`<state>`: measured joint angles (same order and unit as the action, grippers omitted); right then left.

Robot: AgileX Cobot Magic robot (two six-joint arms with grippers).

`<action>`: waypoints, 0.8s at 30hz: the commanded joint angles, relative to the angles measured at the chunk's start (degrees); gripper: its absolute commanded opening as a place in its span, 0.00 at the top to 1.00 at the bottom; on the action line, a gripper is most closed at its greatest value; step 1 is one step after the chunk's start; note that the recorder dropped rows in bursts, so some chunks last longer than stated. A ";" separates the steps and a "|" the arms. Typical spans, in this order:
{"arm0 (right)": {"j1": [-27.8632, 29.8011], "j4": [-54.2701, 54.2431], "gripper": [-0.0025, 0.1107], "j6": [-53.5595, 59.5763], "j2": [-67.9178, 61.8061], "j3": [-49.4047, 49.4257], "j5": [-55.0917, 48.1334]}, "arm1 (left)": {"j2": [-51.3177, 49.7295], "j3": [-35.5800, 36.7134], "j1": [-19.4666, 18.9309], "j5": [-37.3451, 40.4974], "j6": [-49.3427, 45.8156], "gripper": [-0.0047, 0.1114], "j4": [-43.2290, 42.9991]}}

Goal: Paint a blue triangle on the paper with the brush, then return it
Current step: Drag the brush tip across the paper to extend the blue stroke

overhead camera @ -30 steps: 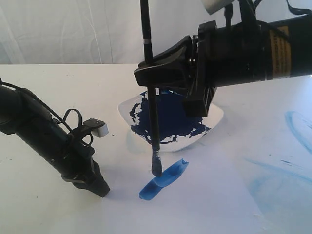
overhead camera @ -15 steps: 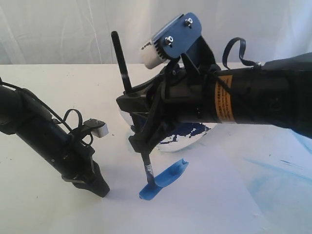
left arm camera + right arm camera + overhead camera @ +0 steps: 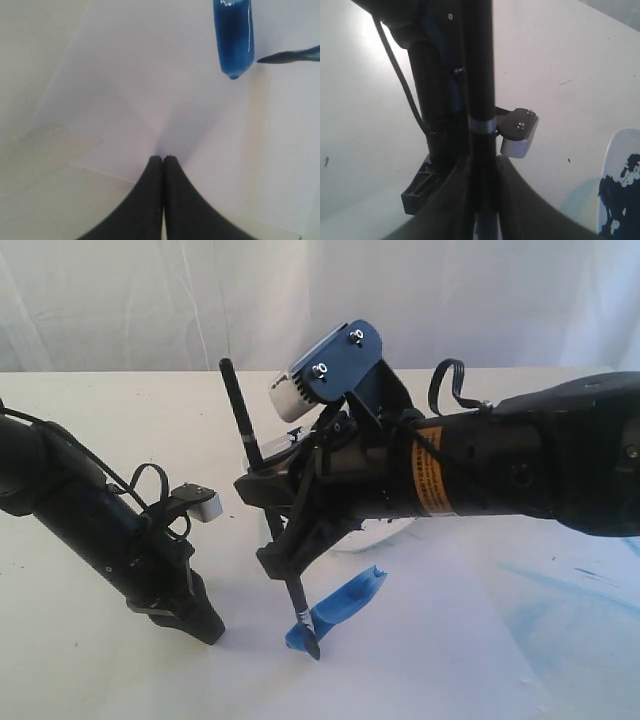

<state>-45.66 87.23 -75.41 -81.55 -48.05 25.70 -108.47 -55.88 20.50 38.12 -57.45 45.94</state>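
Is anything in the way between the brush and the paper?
Nothing visible is. The right gripper holds the brush with its tip down at the paper, by the end of the blue stroke. The left gripper, shut, sits near the paper's edge, off to the side.

The left arm (image 3: 80,510) slants down toward 5 o'clock, left gripper (image 3: 203,625) tip-down, jaws pressed together; the right arm (image 3: 520,460) reaches in from 3 o'clock. The right gripper (image 3: 262,525) points toward 8 o'clock, clamped on the brush (image 3: 240,415).

left end effector (image 3: 163,160) closed, tips on paper (image 3: 150,90); brush (image 3: 289,56) tip beside blue stroke (image 3: 233,40)
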 commanded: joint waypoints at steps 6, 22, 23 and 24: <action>-0.13 -10.76 0.98 9.91 -0.05 -0.51 0.23 | -0.21 -0.06 0.31 0.91 0.29 0.96 0.17; -0.13 -13.33 0.98 12.86 -3.70 -0.51 2.41 | -0.21 -0.06 0.31 1.01 0.29 0.96 0.17; -0.13 -13.22 0.98 12.86 -3.70 -0.51 2.27 | -0.21 -0.06 0.31 1.01 0.29 0.96 0.17; -0.13 -13.22 0.98 12.86 -3.70 -0.51 2.14 | -0.21 -0.06 0.31 1.01 0.29 0.96 0.17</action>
<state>-45.66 74.33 -63.27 -85.26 -48.37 27.69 -108.47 -55.88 20.50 38.12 -57.45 45.94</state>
